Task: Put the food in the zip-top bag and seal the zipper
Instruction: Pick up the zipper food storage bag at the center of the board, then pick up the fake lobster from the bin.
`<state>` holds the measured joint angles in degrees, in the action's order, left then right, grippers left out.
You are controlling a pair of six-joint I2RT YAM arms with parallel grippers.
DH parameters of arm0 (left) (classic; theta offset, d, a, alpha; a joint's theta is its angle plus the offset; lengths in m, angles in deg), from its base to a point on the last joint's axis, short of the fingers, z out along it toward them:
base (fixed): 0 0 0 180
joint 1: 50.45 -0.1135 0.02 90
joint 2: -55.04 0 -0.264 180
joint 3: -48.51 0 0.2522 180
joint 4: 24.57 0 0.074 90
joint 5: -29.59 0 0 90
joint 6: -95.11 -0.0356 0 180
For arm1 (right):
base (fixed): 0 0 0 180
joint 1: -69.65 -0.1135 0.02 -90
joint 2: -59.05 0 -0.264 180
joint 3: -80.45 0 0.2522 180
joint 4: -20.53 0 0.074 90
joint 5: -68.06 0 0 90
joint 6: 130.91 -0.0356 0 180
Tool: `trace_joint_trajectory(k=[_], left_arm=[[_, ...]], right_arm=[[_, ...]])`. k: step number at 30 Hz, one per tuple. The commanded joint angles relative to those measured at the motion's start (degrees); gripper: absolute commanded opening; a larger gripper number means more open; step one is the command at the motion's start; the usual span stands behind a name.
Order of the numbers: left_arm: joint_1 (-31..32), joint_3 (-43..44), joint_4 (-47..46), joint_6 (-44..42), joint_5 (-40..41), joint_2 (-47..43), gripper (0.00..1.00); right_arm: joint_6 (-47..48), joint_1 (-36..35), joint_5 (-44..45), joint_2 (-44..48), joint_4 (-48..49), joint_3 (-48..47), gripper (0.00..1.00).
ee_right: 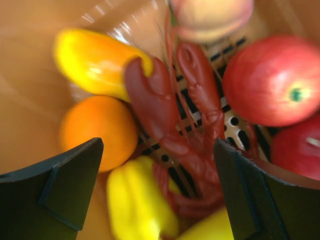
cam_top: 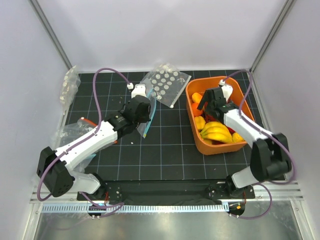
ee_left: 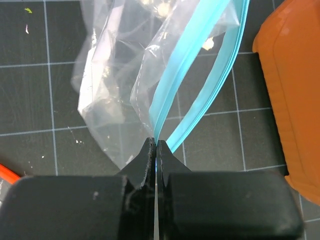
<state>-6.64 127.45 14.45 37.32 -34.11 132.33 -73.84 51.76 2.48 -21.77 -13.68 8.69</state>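
My left gripper [ee_left: 156, 145] is shut on the light-blue zipper [ee_left: 200, 65] of the clear zip-top bag [ee_left: 110, 75], whose two strips spread apart beyond the fingertips. From the top view this gripper [cam_top: 142, 107] sits mid-mat with the bag [cam_top: 148, 124] hanging beside it. My right gripper [ee_right: 159, 150] stands open low inside the orange basket [cam_top: 200, 145], over the food: a round orange [ee_right: 97, 130], a yellow-orange mango-like piece [ee_right: 95, 62] and a yellow banana [ee_right: 135, 200]. Nothing is between its fingers. The banana bunch [cam_top: 217, 131] lies in the basket's near half.
A red toy lobster [ee_right: 185, 115], red apples [ee_right: 277, 80] and a peach-coloured fruit [ee_right: 210, 15] share the basket. A clear bag with white dots [cam_top: 167, 85] lies at the back of the mat. More clear bags [cam_top: 70, 87] lie at the left, one with an orange-red strip [cam_top: 87, 121].
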Motion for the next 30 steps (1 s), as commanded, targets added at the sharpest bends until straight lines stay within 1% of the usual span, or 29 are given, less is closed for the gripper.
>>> trace_joint_trajectory(k=[1, 4, 5, 6, 7, 8, 9, 11, 12, 13, 14, 15, 16, 17, 18, 19, 20, 23, 24, 26, 27, 30], left_arm=[[0.22, 0.03, -2.49, -1.27, 1.47, -0.39, 0.00], [0.31, -0.15, -2.58, -1.44, 1.38, -0.48, 0.00], [0.31, -0.15, -2.49, -1.62, 1.47, -0.48, 0.00], [0.31, -0.15, -2.49, -1.62, 1.56, -0.48, 0.00], [0.31, -0.24, -2.49, -1.62, 1.56, -0.48, 0.00], [0.40, -0.15, -2.49, -1.71, 1.30, -0.39, 0.00], [0.40, -0.06, -2.41, -1.80, 1.12, -0.22, 0.00], [0.57, 0.20, -2.41, -1.80, 0.51, 0.13, 0.00], [0.66, 0.38, -2.40, -1.88, 0.33, 0.31, 0.00], [0.66, 0.47, -2.40, -1.97, 0.33, 0.48, 0.00], [0.75, 0.55, -2.23, -1.97, 0.33, 0.57, 0.00], [0.84, 0.64, -2.32, -2.23, 0.41, 0.66, 0.00], [0.84, 0.82, -2.14, -2.32, 0.50, 0.84, 0.00], [1.10, 0.99, -1.97, -2.50, 0.68, 0.92, 0.00], [1.36, 1.52, -1.70, -2.85, 1.37, 0.93, 0.00], [1.62, 1.61, -1.53, -2.94, 1.99, 1.01, 0.00], [1.89, 1.96, -1.18, -3.11, 2.34, 1.01, 0.00], [2.42, 2.31, -0.47, -3.29, 2.70, 0.84, 0.00], [2.51, 2.31, -0.30, -3.29, 2.61, 0.66, 0.00], [2.51, 2.31, -0.29, -3.29, 2.52, 0.66, 0.00], [2.51, 2.31, -0.21, -3.29, 2.52, 0.66, 0.00], [2.51, 2.49, 0.06, -3.29, 2.00, 0.84, 0.00]], right_arm=[[-4.68, 1.80, -8.68, -5.92, 3.29, 0.86, 1.00], [-6.62, 2.15, -7.64, -11.28, 7.61, 3.59, 1.00], [-6.80, 2.59, -7.99, -12.95, 7.44, 2.98, 1.00], [-7.93, 3.29, -8.16, -16.70, 5.61, 2.28, 1.00], [-8.03, 4.17, -9.04, -18.22, 5.07, 1.58, 1.00], [-8.03, 5.57, -12.52, -19.37, 5.15, 1.22, 0.99], [-8.38, 6.11, -13.95, -19.73, 6.63, 1.57, 0.97], [-8.12, 6.29, -15.37, -17.72, 7.96, 2.97, 0.85], [-7.33, 6.29, -15.55, -16.23, 9.18, 3.59, 0.62], [-7.15, 6.29, -15.29, -11.78, 9.72, 5.07, 0.52], [-7.15, 6.29, -14.94, -9.47, 10.25, 6.04, 0.45], [-6.89, 6.29, -14.58, -6.75, 11.82, 7.19, 0.35], [-6.71, 6.20, -14.76, -4.29, 12.62, 9.28, 0.29], [-6.36, 6.20, -14.93, 0.52, 13.49, 10.35, 0.28], [-5.92, 5.94, -15.54, 2.75, 14.81, 11.14, 0.22], [-5.05, 5.59, -15.90, 4.86, 15.43, 12.20, 0.21], [-3.13, 5.06, -16.07, 9.40, 15.96, 12.73, 0.16], [-0.48, 2.43, -14.76, 16.28, 19.03, 16.33, 0.16], [-0.04, 1.64, -14.76, 20.48, 21.48, 17.47, 0.16], [0.76, 1.37, -15.81, 23.93, 23.95, 20.63, 0.17], [0.85, 1.37, -15.90, 27.17, 25.44, 21.43, 0.16], [1.02, 1.37, -15.81, 31.40, 26.68, 23.72, 0.17]])
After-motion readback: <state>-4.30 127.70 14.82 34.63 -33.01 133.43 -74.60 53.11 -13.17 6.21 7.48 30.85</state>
